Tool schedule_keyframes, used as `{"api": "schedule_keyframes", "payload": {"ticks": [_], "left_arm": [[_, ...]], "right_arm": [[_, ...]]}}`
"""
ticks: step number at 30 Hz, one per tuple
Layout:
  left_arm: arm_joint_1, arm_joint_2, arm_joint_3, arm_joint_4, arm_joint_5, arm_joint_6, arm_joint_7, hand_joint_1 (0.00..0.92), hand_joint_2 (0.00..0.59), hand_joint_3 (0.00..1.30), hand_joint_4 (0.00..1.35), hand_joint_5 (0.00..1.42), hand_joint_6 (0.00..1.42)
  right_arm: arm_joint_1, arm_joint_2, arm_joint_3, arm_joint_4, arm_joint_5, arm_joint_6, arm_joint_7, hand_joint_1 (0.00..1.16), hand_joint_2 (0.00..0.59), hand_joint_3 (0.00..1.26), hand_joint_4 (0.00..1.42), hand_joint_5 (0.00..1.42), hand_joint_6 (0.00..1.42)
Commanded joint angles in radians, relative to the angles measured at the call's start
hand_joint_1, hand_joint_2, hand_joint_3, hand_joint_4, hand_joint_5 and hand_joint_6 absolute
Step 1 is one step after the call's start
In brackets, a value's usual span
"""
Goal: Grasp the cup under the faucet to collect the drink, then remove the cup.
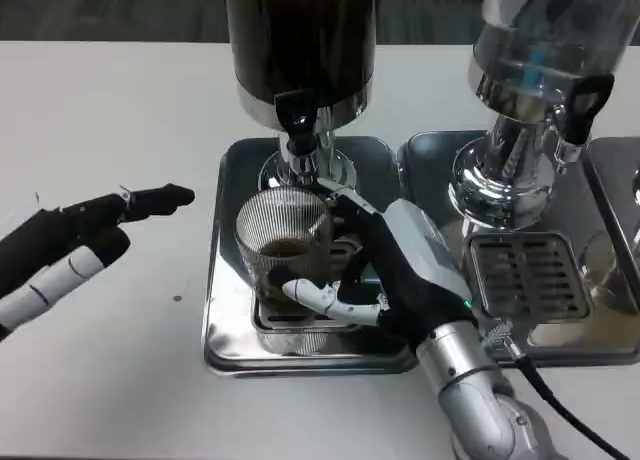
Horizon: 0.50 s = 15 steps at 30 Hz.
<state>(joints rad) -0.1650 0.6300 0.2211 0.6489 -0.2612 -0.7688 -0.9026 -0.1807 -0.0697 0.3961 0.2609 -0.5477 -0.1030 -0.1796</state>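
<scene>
A ribbed clear glass cup (282, 235) with a little dark drink in its bottom stands on the drip tray (235, 320) just below the black faucet (298, 120) of the dark dispenser (300, 40). My right hand (385, 270) grips the cup from its right side, the thumb wrapped across the front and the other fingers behind it. My left hand (75, 245) hovers over the white table to the left, apart from the tray, fingers stretched out and holding nothing.
A second dispenser (540, 60) with a clear tank stands at the right on its own steel tray with a slotted grate (525, 275). A black cable (570, 410) runs from my right forearm. White table lies left of the trays.
</scene>
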Motion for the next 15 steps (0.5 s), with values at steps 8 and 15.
{"api": "schedule_keyframes", "payload": {"ticks": [8, 15], "left_arm": [[0.012, 0.019, -0.003, -0.009, 0.026, -0.028, 0.022, 0.0, 0.182, 0.24, 0.15, 0.14, 0.09], [0.02, 0.02, 0.0, -0.014, 0.037, -0.037, 0.028, 0.0, 0.184, 0.23, 0.15, 0.13, 0.09]], "right_arm": [[0.016, -0.002, 0.026, 0.014, -0.036, -0.029, -0.064, 0.68, 0.243, 0.33, 0.4, 0.56, 0.84], [0.032, 0.001, 0.032, 0.007, -0.058, -0.042, -0.113, 0.68, 0.238, 0.36, 0.44, 0.61, 0.9]]}}
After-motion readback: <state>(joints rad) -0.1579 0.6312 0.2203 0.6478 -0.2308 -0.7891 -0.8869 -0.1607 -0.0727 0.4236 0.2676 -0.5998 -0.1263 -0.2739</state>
